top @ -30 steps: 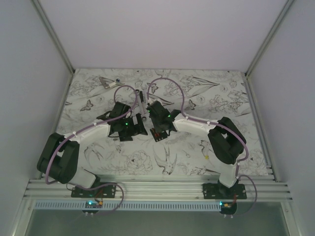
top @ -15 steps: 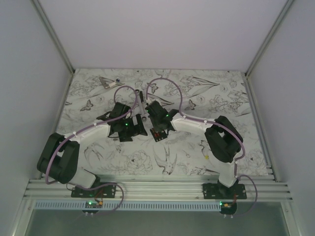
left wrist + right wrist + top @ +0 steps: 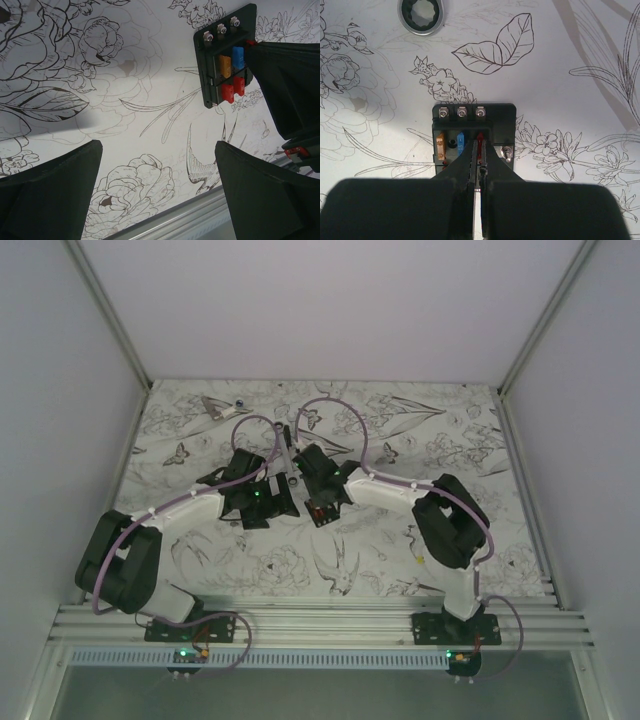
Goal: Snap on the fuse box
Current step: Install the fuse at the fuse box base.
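Right wrist: right fingers (image 3: 462, 167) clenched on red fuse (image 3: 480, 136) in fuse box (image 3: 502, 122) (left fingers (image 3: 50, 195) spread wide, empty).

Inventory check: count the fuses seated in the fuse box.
5: orange fuse, blue fuse, red fuse beside the screws; two red fuses in the next row. The right gripper may hide more.

- The left arm (image 3: 190, 508) reaches forward and inward, elbow bent; the left hand (image 3: 157, 146) points down, fingers (image 3: 50, 190) spread wide.
- The right arm (image 3: 390, 492) mirrors it; the right hand (image 3: 479, 150) points down, fingers pressed together.
- The two hands sit near each other.
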{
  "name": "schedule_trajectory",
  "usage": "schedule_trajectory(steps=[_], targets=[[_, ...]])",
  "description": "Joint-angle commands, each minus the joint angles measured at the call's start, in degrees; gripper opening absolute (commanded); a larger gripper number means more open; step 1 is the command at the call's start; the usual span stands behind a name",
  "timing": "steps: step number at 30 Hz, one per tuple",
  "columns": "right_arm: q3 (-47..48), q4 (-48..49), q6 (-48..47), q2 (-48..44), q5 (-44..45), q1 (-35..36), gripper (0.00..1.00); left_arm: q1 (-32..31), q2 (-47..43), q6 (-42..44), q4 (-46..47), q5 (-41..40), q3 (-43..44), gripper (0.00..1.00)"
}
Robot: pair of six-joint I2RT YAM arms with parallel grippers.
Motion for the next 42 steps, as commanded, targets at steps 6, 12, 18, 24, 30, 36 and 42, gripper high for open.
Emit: schedule_trajectory(steps=[6,12,18,24,30,36,42], targets=[[-3.7,-4.0,-0.1,5.1,-1.5,-2.1,0.0,-0.3,-1.2,-0.3,-0.6,0.2,-1.0,1.0],[-9.5,-2.6,1.1,3.8,-4.2,-3.0,0.0,-0.3,-1.4,-0.2,-0.6,0.1,-1.1,1.0],[-10.9,-2.1,1.2,4.5,-4.2,-3.2,0.0,-0.3,-1.9,-0.2,-0.6,0.0,-1.4,0.99],[-4.7,-5.1,0.6,7.3,-2.2,-3.5,0.0,-0.3,-2.8,-0.4,-0.6,-0.1,-1.9,1.0],[-5.3,-6.7,-0.4,5.7,-1.1,-3.4,0.0,-0.1,-3.7,-0.3,-0.6,-0.3,-2.5,1.0],[-3.7,-3.0,-2.5,-1.5,-4.3,-3.3,0.09,0.0,-4.6,-0.2,-0.6,-0.2,-2.4,1.0],[1.1,-2.6,-4.3,-7.2,-3.9,-3.3,0.29,0.3,-7.3,-0.1,-0.6,-0.5,-3.2,1.0]])
